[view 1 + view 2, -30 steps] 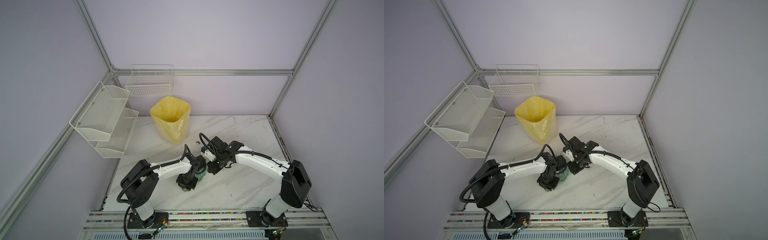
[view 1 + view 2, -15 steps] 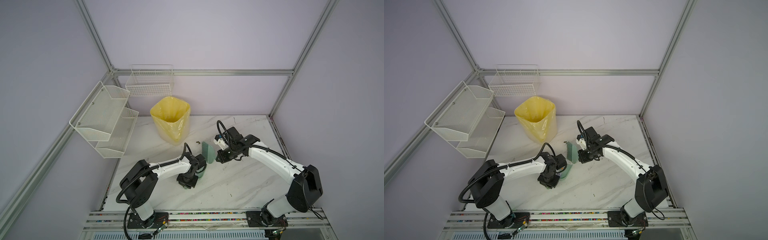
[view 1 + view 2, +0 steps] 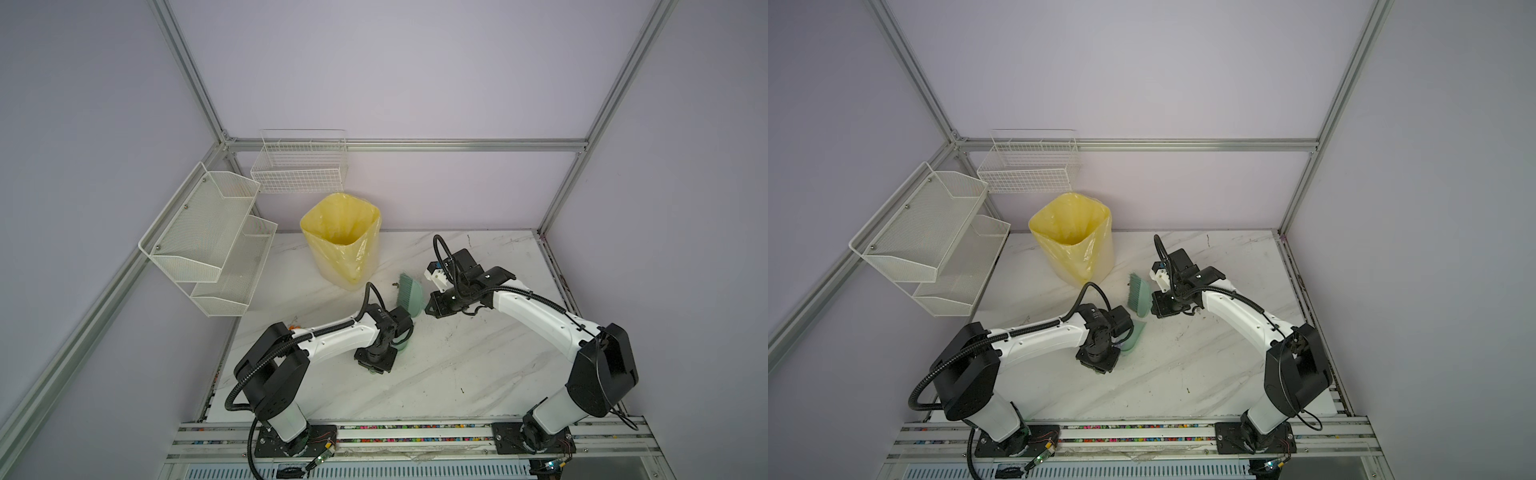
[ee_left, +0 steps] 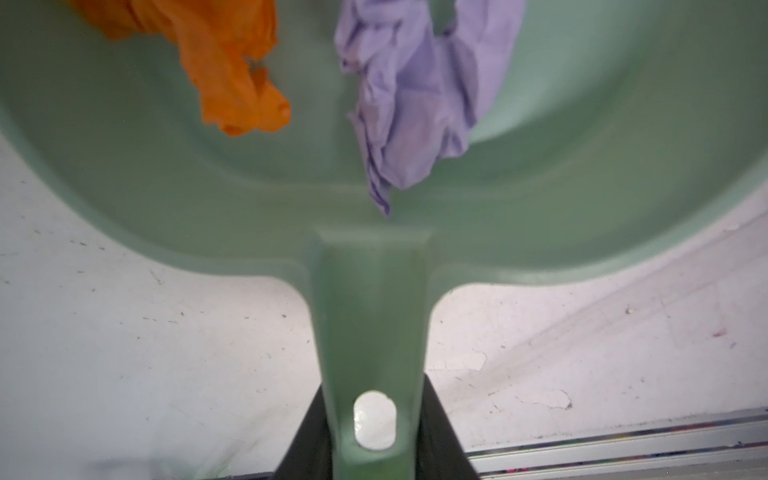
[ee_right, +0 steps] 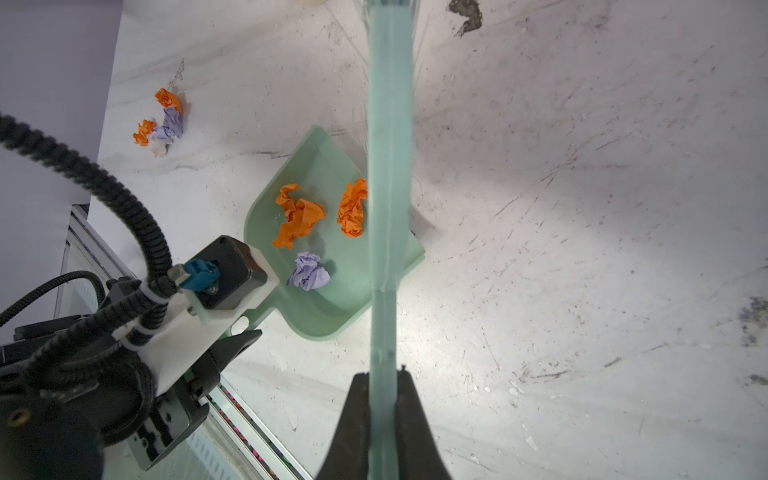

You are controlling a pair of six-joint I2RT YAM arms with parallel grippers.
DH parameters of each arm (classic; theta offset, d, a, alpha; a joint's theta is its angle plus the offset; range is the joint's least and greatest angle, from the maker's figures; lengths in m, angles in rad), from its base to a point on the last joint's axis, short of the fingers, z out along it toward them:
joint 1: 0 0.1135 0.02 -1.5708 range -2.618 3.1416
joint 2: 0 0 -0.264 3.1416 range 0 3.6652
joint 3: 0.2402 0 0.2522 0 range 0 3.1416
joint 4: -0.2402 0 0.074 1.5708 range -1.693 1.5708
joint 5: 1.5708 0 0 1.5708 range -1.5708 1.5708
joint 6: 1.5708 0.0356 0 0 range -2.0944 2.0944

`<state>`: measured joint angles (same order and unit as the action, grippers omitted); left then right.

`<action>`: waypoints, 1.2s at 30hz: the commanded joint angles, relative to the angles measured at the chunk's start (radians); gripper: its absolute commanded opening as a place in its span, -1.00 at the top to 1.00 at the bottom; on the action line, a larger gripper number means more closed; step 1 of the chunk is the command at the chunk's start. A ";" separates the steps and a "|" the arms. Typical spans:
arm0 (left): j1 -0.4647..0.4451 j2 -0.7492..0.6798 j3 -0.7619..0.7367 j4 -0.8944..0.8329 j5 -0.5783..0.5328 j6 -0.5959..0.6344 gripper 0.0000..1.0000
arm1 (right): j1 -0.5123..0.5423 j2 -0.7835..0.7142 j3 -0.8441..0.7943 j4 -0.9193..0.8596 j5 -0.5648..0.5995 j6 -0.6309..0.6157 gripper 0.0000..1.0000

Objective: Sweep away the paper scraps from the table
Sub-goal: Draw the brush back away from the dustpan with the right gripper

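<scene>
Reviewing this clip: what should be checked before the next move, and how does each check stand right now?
1. Left tool gripping the dustpan handle: ok.
2. Right tool gripping the brush handle: ok.
3. Scraps inside the dustpan: ok, two orange and one lilac.
4. Table free of paper: not ok, a pile lies apart from the dustpan.
5. Brush bristles touching the table: cannot tell.
6. Bin upright with mouth open: ok.
</scene>
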<state>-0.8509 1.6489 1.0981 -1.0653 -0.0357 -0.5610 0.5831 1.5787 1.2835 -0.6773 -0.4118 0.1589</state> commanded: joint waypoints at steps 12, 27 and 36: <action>0.006 -0.014 0.109 0.012 -0.049 -0.012 1.00 | 0.009 -0.081 -0.111 0.047 -0.147 0.037 1.00; 0.006 -0.017 0.143 0.006 -0.042 -0.016 1.00 | 0.009 -0.111 -0.072 0.104 -0.068 0.134 1.00; 0.006 -0.046 0.140 0.001 -0.027 -0.034 1.00 | -0.015 -0.097 -0.024 0.150 -0.021 0.185 1.00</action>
<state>-0.8509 1.6489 1.1549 -1.0630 -0.0631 -0.5667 0.5800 1.4891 1.2320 -0.5785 -0.4606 0.3115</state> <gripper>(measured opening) 0.242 0.109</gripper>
